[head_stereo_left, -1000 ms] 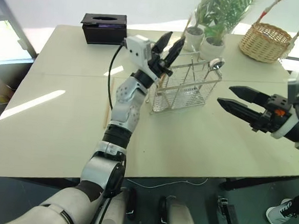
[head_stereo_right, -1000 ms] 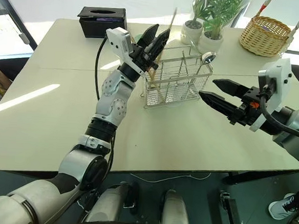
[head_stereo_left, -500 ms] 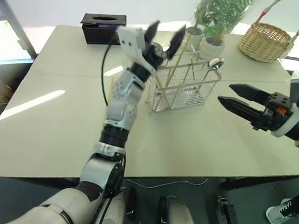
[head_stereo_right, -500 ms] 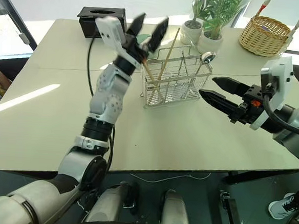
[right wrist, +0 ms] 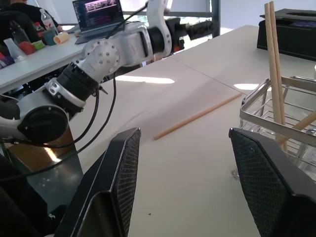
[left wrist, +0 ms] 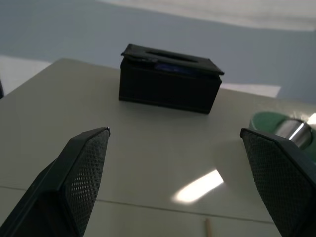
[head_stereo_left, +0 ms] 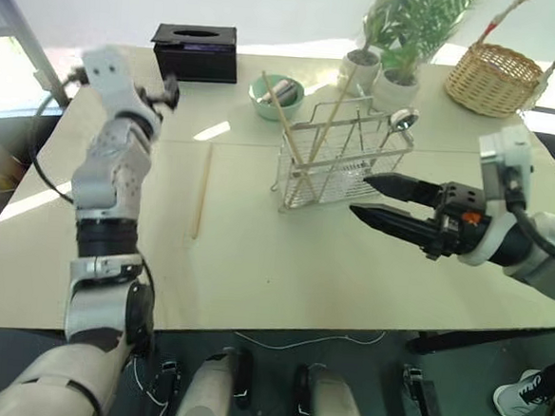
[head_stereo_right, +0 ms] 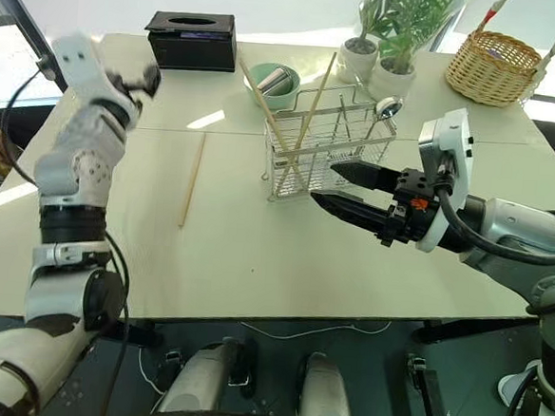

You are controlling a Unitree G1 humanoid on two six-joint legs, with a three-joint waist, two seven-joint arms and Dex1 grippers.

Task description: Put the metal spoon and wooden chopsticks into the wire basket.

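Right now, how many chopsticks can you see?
3. Two stand crossed in the wire basket: one leans left, the other leans right. The third lies flat on the table, left of the basket. More could be hidden among the wires.

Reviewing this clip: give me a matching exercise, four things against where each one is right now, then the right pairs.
1. metal spoon
2. loose chopstick
3. black box
4. wicker basket

A. far right corner of the table
B. flat on the table, left of the wire basket
C. upright in the wire basket
D. far left of the table

Pairs: 1-C, 2-B, 3-D, 4-A
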